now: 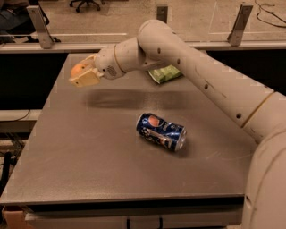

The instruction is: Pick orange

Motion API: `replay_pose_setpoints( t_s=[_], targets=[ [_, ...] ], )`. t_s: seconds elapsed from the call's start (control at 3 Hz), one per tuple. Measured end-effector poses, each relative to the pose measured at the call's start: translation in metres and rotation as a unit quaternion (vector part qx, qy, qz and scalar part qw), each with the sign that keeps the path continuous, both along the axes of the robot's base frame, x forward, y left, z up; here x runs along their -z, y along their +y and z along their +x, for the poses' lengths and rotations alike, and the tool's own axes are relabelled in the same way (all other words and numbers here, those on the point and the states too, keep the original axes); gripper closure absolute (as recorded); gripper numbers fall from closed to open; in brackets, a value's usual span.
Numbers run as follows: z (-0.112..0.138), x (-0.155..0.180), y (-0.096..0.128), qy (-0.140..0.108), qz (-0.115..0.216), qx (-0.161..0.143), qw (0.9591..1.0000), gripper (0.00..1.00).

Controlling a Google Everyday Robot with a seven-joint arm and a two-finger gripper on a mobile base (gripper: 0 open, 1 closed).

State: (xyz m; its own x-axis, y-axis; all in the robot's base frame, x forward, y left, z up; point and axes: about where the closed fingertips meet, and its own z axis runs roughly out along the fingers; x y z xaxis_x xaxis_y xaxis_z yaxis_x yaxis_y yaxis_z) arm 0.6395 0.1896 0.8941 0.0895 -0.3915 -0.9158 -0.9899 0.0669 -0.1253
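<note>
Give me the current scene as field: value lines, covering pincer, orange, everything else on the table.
pincer: over the far-left corner of the table, shut on the orange
orange: held in the pincer, appears clear of the surface
soda can: blue, on its side, mid-table, apart from the pincer
green packet: far side of the table, partly hidden by the arm
task state: orange grasped

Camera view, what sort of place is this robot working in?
Probably an office or lab: a grey worktable, a rolling chair's base on the floor beyond, and metal partition posts. The claw holds the orange above the worktable's far left.
</note>
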Motion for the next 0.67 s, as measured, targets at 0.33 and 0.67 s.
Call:
replay_pose_setpoints(
  t_s=[0.33, 0.67],
  targets=[
    [-0.0211, -0.0353, -0.0098, -0.012, 0.052, -0.029, 0.9982, 1.00],
    [-0.0243, -0.0398, -0.0103, -0.014, 0.059, -0.032, 0.9977, 1.00]
  ],
)
